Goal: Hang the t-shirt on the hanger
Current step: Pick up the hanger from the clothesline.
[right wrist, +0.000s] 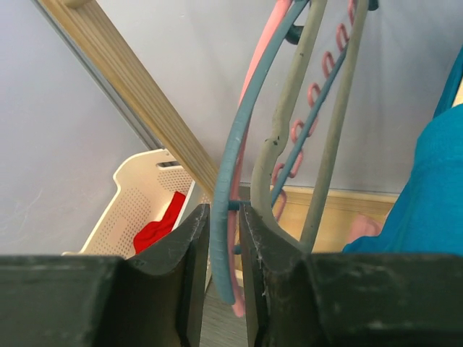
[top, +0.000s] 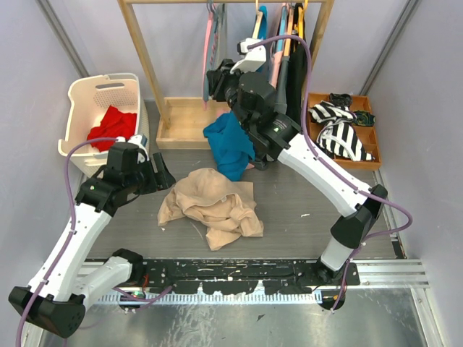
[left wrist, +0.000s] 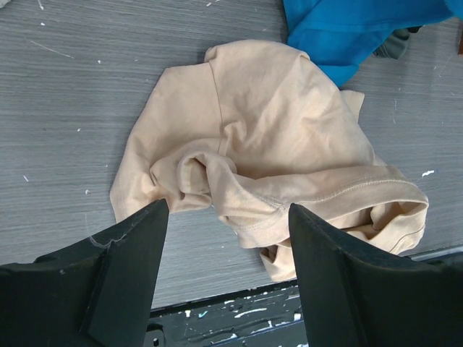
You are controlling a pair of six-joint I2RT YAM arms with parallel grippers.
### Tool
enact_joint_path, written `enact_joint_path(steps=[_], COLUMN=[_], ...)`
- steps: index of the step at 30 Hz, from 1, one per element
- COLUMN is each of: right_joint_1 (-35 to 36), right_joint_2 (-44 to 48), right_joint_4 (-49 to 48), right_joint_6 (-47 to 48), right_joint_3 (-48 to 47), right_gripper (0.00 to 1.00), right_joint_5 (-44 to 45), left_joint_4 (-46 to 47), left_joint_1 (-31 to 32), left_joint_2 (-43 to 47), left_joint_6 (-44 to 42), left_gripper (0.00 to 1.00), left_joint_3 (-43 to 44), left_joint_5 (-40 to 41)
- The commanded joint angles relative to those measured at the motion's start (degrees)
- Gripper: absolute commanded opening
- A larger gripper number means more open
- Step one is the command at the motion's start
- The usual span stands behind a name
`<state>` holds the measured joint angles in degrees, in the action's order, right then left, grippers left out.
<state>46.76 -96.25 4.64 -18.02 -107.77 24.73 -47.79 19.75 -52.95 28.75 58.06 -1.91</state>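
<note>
Both differ: our left jaws hang wide, t-shirt [left wrist: 275, 144] beneath them on the grey tabletop [left wrist: 65, 108]; our raised right jaws stand part open around the blue-grey hanger [right wrist: 235, 166].

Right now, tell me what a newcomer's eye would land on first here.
The crumpled beige t-shirt lies mid-table, with the left gripper open and aimed at it. At the back rack, the right gripper is part open around a blue-grey hanger among others. A teal garment beside the shirt and a red cloth in the white basket add the strongest colour.
</note>
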Motion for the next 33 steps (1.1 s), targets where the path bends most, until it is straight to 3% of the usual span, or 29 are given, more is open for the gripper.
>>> enact_joint_path(steps=[1,15,18,23,33], right_joint_1=[-1.1,-2.2,-2.2,-2.2,-2.4], right_joint_2=[2.3,-1.3,-1.7,-1.9,-4.5], right_joint_4=[-3.0,-2.8,-2.2,-1.9,2.1], right_joint_6=[-0.6,-2.1,-2.2,-2.1,-2.1], right_joint_3=[-1.0,-4.7,-5.1,-4.9,-8.5], right_gripper=[0.29,0.39,0.35,0.21,0.25], right_joint_5=[-0.2,-5.9,-5.3,-4.5,-1.4], left_joint_4=[0.2,0.3,0.3,1.9,2.0], left_joint_1=[-0.2,-0.2,-0.2,-0.2,-0.3], left_joint_2=[-0.2,-0.7,-0.9,-1.2,-1.3], left_joint_6=[0.1,-0.3,-0.3,-0.4,-0.7], left_gripper=[0.74,0.74,0.74,0.74,0.73], left_joint_3=[1.1,0.9,0.9,0.6,0.7], left_joint_5=[-0.7,-0.5,-0.5,-0.6,-0.6])
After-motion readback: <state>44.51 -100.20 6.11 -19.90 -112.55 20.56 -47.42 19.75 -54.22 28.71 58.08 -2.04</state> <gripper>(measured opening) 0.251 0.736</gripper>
